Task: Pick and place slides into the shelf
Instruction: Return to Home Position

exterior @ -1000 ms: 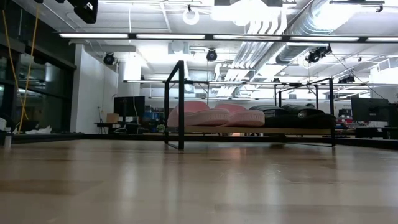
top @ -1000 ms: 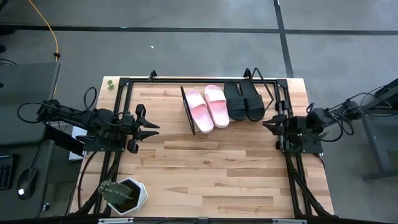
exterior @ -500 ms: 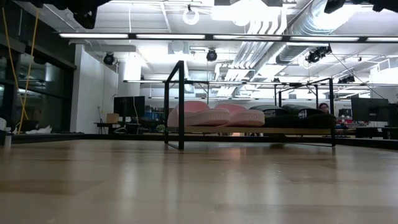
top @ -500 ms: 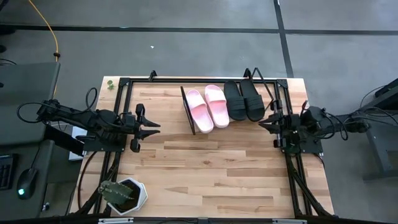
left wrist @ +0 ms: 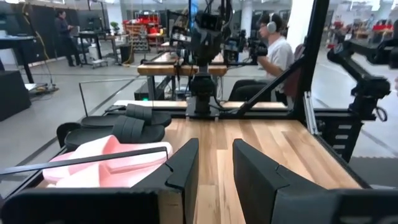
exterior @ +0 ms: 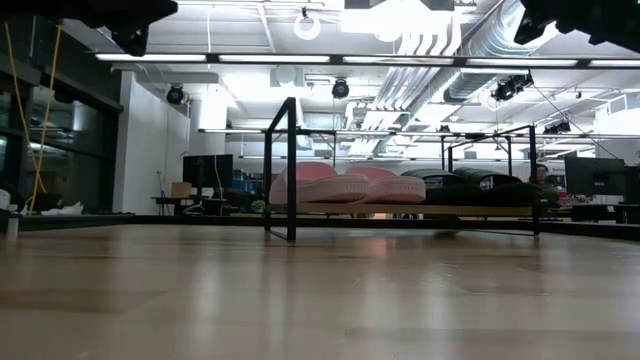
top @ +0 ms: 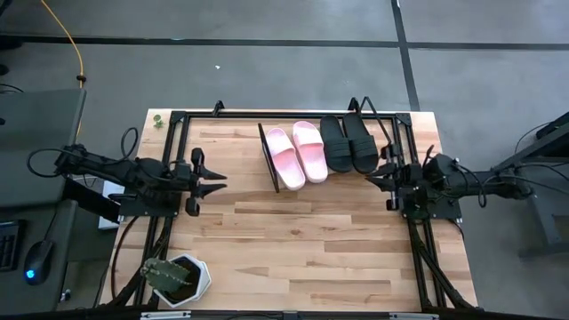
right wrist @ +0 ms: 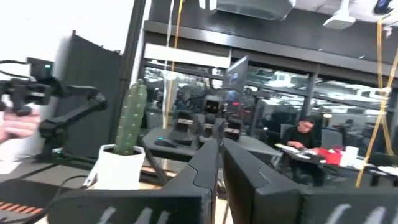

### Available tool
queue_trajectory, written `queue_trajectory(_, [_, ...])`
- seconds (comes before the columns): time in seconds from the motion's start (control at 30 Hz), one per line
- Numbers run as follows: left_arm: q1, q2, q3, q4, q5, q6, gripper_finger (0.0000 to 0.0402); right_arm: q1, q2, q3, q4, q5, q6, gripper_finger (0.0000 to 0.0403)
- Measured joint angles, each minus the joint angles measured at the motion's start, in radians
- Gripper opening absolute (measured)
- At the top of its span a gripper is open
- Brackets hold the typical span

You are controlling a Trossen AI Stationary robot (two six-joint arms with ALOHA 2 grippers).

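Since a second ago the right gripper (top: 372,175) has crept inward from the table (top: 311,253) edge; the left one barely moved. Nearest me, a cactus pot (top: 174,277) sits at the left corner. Mid-table: left gripper (top: 216,183) fingers slightly apart, right fingers together, both empty. Far side: shelf (exterior: 291,170) carries all four slides, pink pair (top: 298,153) left, black pair (top: 348,143) right.

From overhead, the high camera looks straight down on the slanted light-wood shelf on black wire (top: 268,158). The low camera faces it level, from low down. The left wrist camera views it from beside, near. The right wrist and high cameras share the green cactus in a white pot (right wrist: 132,118).
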Motion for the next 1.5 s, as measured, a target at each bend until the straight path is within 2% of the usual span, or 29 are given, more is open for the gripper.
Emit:
queue_trajectory(0.43, [0.0,-0.131,-0.074,-0.02,-0.008,-0.004,0.0083,-0.015,0.0,0.0,-0.006,-0.019,0.018,0.0014])
queue_trajectory(0.57, [0.0,-0.131,-0.074,-0.038,-0.019,-0.013,0.0083,-0.015,0.0,0.0,-0.007,-0.019,0.015,0.0014])
queue_trajectory(0.73, [0.0,-0.129,-0.074,-0.075,-0.084,-0.023,0.0083,-0.015,0.001,0.0,-0.007,-0.019,0.002,0.0014])
queue_trajectory(1.0, [0.0,-0.131,-0.076,-0.088,-0.087,-0.005,0.0083,-0.015,0.001,0.0,-0.009,-0.009,-0.016,0.0014])
queue_trajectory(1.17, [0.014,-0.135,-0.15,-0.008,-0.085,0.001,0.0083,-0.015,0.002,0.0,-0.038,-0.009,-0.021,0.0014])
queue_trajectory(1.4, [0.148,-0.138,-0.185,0.083,0.049,-0.045,0.0083,-0.014,0.002,0.0,-0.041,-0.103,-0.035,0.0014])
queue_trajectory(1.5, [0.204,-0.138,-0.214,0.124,0.124,-0.053,0.0083,-0.014,0.002,0.0,-0.041,-0.105,-0.034,0.0014])
